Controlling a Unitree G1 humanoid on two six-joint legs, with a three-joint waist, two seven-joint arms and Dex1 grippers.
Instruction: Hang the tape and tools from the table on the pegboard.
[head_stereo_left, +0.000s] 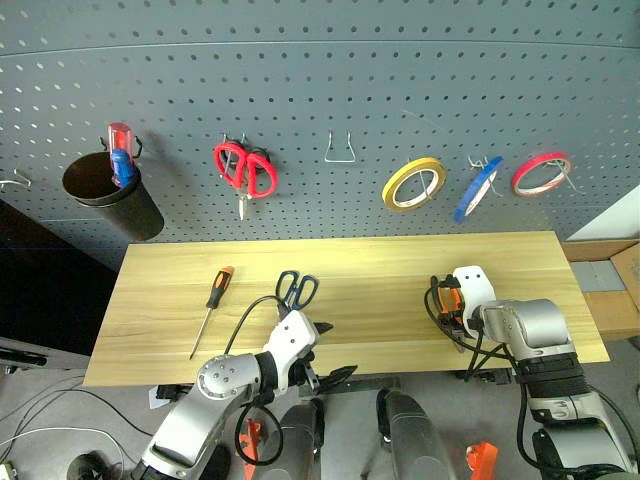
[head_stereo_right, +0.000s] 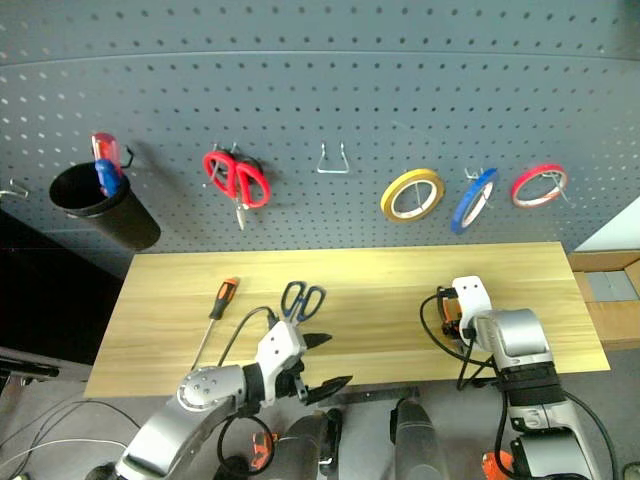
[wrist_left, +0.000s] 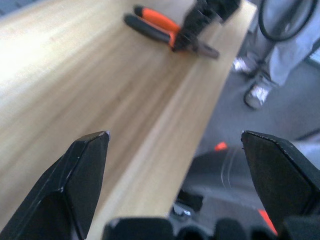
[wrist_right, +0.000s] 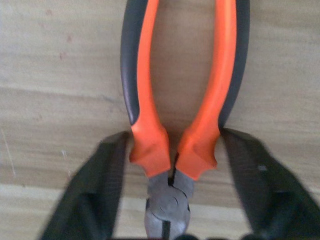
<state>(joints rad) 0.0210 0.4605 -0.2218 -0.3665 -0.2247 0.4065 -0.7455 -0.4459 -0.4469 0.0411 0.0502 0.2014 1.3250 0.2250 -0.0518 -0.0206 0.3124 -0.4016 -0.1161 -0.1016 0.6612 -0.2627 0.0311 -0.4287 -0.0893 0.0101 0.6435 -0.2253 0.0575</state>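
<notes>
Right gripper (wrist_right: 172, 155) bears down on the pliers (wrist_right: 175, 100) at about 4 o'clock on the table (head_stereo_left: 380, 290), one black finger on each side of the orange grips just above the pivot. Both fingers touch or very nearly touch the handles; whether they already clamp them I cannot tell. The pliers lie flat on the wood, handles running away from the wrist and steel head nearest it.

Left gripper (head_stereo_left: 330, 352) hangs at the table's near edge, at about 6 o'clock, with its fingers spread wide and nothing between them. From its wrist camera the pliers lie far down the planks.

Steel scissors (head_stereo_left: 297, 290) with dark handles lie on the table just beyond the left gripper, near 7 o'clock. The screwdriver (head_stereo_left: 213, 310) with the orange-and-black handle lies further left, at about 8 o'clock, its shaft pointing to the near edge.

On the pegboard (head_stereo_left: 320, 80) the blue tape (head_stereo_left: 477, 189) already hangs on a hook at about 2 o'clock, between a yellow roll (head_stereo_left: 414, 184) and a red roll (head_stereo_left: 541, 173). Red-handled scissors (head_stereo_left: 245, 170) hang at about 11 o'clock, and a black cup (head_stereo_left: 110, 195) at 10 o'clock holds a red-and-blue screwdriver (head_stereo_left: 121, 153).
</notes>
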